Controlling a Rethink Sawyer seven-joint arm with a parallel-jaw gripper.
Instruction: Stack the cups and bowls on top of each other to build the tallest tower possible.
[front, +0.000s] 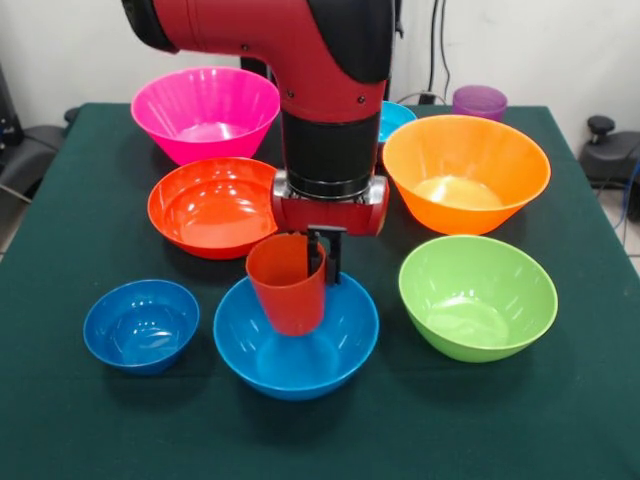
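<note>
My gripper (322, 266) is shut on the right wall of the orange-red cup (285, 290), one finger inside the rim and one outside. The cup is upright, slightly tilted, with its base down inside the sky-blue bowl (240, 350) at the front middle; I cannot tell whether it touches the bowl's floor. The red-orange bowl (205, 205) lies just behind, left of the arm. The orange bowl (465, 170) is at the right rear, the lime green bowl (477, 295) in front of it. The pink bowl (205, 110) is at the far left. The purple cup (479, 100) stands at the back, right of centre.
A small dark blue bowl (140, 325) sits at the front left, close to the sky-blue bowl. A cyan bowl (397, 118) is partly hidden behind the arm. The green table (560, 420) ends at the sides, with dark equipment (610, 150) beyond the right edge.
</note>
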